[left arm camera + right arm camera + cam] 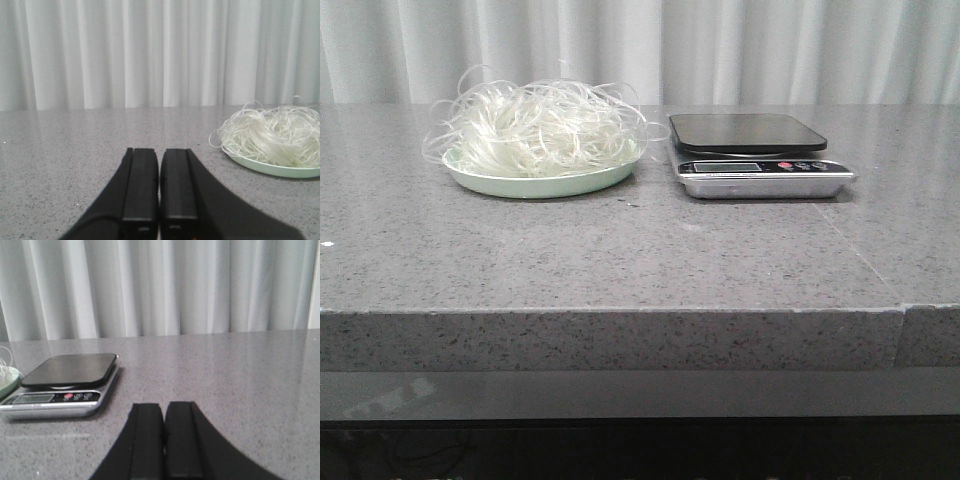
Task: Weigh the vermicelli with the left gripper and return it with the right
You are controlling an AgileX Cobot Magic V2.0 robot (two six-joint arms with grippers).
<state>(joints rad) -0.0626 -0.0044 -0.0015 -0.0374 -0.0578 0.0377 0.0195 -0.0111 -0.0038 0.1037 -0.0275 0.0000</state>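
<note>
Black left gripper [159, 187] and right gripper [164, 437] fingers together, bases cropped.

Green plate [535, 186] beside scale [760, 160], grey counter [620, 250]

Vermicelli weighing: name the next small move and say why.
Probably open the left gripper and reach toward the vermicelli: its fingers are shut on nothing, the noodles still sit on the green plate, and the scale platform is bare.
</note>
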